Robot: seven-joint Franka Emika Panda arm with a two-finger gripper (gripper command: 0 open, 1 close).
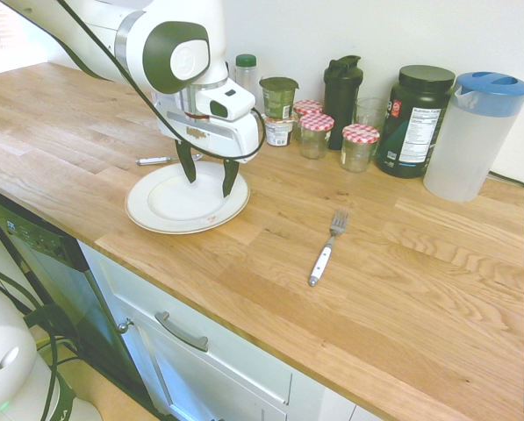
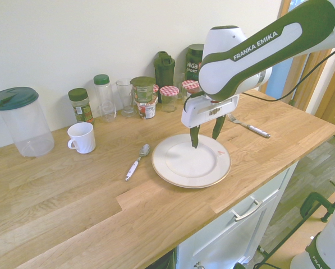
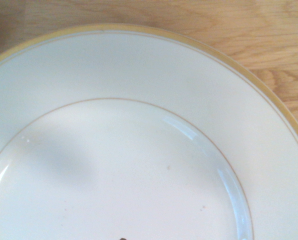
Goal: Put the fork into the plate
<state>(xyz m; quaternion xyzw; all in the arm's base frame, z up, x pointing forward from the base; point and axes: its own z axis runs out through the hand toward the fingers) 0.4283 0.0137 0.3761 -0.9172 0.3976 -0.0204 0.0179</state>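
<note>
Hovering wide open and empty over the round cream-white plate, the end effector is well apart from the slim white-handled silver fork, which lies on the wooden worktop with its tines toward the jars.

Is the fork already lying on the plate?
No, the fork lies on the bare wooden counter, well apart from the plate, which has nothing on it.

the silver, white-handled fork lies flat on the wood, well apart from the empty cream plate.
</note>
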